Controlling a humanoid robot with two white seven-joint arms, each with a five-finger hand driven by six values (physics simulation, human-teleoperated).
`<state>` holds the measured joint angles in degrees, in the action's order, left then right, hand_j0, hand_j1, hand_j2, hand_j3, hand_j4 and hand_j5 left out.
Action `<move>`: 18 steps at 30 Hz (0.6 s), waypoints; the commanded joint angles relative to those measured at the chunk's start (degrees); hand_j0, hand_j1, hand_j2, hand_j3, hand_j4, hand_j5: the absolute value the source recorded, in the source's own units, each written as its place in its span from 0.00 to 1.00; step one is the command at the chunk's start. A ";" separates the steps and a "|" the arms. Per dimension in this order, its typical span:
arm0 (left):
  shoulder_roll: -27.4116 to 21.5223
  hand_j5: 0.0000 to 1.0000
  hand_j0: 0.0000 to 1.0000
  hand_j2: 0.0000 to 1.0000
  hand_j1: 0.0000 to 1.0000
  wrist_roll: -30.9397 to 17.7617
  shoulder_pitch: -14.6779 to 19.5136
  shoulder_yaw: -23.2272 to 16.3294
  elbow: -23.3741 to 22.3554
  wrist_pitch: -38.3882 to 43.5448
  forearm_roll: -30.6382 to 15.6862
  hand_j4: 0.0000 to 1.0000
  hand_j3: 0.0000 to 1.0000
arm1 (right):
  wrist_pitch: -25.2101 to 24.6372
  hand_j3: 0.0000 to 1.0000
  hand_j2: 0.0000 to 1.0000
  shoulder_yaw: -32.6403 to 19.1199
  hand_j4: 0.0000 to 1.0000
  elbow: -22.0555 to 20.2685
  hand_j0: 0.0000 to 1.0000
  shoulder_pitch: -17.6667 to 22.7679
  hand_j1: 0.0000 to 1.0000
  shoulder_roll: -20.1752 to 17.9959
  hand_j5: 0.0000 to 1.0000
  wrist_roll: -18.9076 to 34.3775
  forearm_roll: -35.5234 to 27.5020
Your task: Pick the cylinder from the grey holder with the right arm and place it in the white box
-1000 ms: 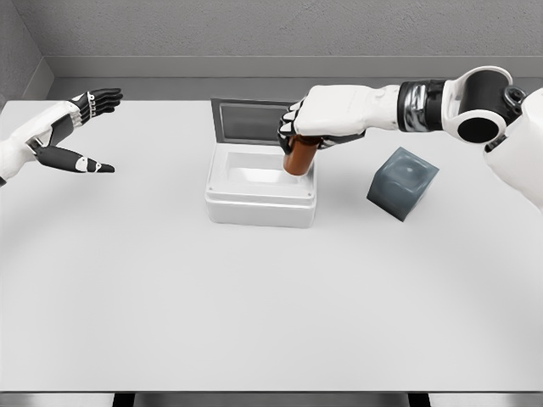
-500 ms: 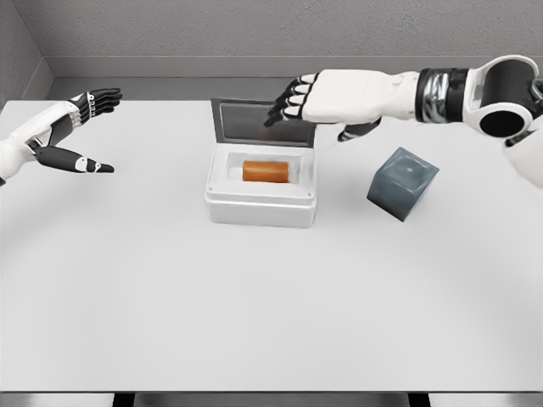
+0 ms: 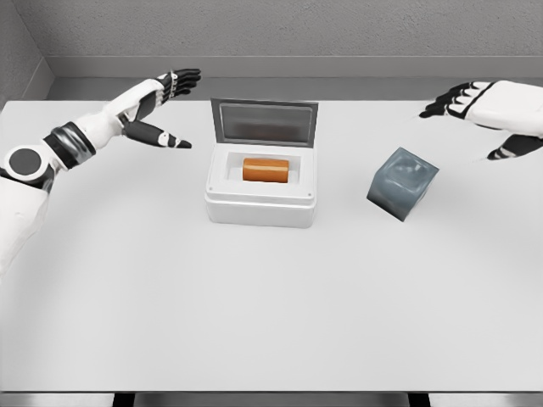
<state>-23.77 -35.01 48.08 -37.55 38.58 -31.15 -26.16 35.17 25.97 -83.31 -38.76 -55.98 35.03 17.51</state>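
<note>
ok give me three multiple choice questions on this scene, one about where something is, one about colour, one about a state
1. Where is the cylinder?
A. lying inside the white box
B. standing in the grey holder
C. held in the right hand

2. What colour is the cylinder?
A. blue
B. orange
C. green

3. What state is the box's lid in?
A. shut flat over the box
B. lying on the table beside the box
C. open, standing up behind the box

Answers:
1. A, the cylinder lies on its side within the box's walls, and the right hand is open and empty far to the right.
2. B, it shows orange against the white interior.
3. C, the lid stands upright at the box's rear edge, leaving the inside visible.

The left hand is open near the box's upper left.
</note>
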 commanded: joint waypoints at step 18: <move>2.68 1.00 1.00 1.00 1.00 0.01 -1.32 2.13 2.81 -3.85 1.20 1.00 1.00 | -0.17 1.00 1.00 0.22 1.00 -4.58 1.00 0.09 1.00 -0.80 1.00 -0.03 -0.37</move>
<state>-21.08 -35.01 46.41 -35.51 40.68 -35.08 -24.49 35.16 26.25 -87.84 -38.67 -56.63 35.03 17.41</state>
